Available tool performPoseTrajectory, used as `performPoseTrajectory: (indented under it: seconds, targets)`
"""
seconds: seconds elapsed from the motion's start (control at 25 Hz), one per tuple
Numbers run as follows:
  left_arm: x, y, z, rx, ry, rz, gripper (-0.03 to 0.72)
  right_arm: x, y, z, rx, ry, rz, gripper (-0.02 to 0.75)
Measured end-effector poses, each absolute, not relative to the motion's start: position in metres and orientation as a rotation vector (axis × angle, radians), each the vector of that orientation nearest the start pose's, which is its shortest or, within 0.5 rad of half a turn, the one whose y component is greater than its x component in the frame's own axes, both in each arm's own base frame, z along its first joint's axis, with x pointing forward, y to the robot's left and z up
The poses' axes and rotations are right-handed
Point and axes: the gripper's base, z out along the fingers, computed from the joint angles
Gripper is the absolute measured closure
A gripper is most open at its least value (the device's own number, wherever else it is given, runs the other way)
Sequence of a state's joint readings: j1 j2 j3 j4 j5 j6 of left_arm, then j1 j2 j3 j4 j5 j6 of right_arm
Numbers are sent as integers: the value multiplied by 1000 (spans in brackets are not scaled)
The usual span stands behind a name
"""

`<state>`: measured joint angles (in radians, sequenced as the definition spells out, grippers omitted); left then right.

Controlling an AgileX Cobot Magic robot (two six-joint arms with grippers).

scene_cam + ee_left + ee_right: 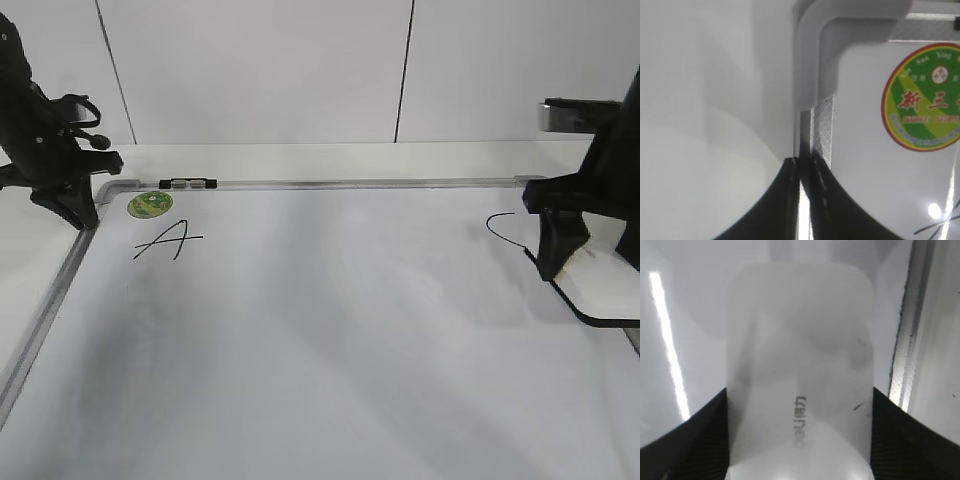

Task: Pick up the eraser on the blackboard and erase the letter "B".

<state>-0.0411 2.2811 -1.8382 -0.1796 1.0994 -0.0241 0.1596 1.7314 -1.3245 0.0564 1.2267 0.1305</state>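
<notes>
Gripping: right gripper [800,440] has its fingers [685,440] clamped on the eraser [800,365]
Eraser: low over the blackboard [320,330], right edge
Left gripper [802,170]: fingers together, at the board's top-left corner

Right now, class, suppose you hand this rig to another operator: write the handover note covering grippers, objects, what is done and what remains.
Left gripper: shut, empty, parked at the blackboard's top-left frame corner beside the green sticker.
Right gripper: jaws either side of the eraser, apparently gripping it, at the board's right edge near a curved stroke.
Done: eraser reached.
The "A" is intact. No "B" is visible on the board in any view; whether it is already wiped cannot be told. Check before wiping.
</notes>
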Motion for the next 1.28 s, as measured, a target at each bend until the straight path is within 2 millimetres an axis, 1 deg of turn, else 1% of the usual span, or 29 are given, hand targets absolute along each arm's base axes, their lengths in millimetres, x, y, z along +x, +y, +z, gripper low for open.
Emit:
performPoseTrajectory:
  seconds: [0.08, 0.2, 0.32, 0.56, 0.8, 1.04, 1.12, 1.28]
  targets:
    - [466, -34, 156, -84, 3022, -255, 666, 326, 46, 243, 12, 3128, 80, 186]
    - [466, -34, 156, -84, 3022, -255, 666, 330, 33, 240, 38, 3087, 39, 186]
    - [466, -34, 156, -84, 3022, -255, 666, 336, 27, 240, 27, 3029, -10, 186]
    - [466, -34, 156, -83, 3024, -255, 666, 341, 26, 232, 11, 2936, -20, 186]
    - [466, -34, 156, -83, 3024, -255, 666, 333, 23, 206, -27, 2922, -62, 186]
    - [466, -34, 156, -83, 3026, -255, 666, 326, 22, 187, -53, 2887, -69, 186]
    - [466, -34, 156, -83, 3025, -255, 666, 324, 21, 184, -57, 2888, -70, 186]
    - [466, -34, 156, -83, 3025, -255, 666, 325, 21, 184, -48, 2877, -67, 186]
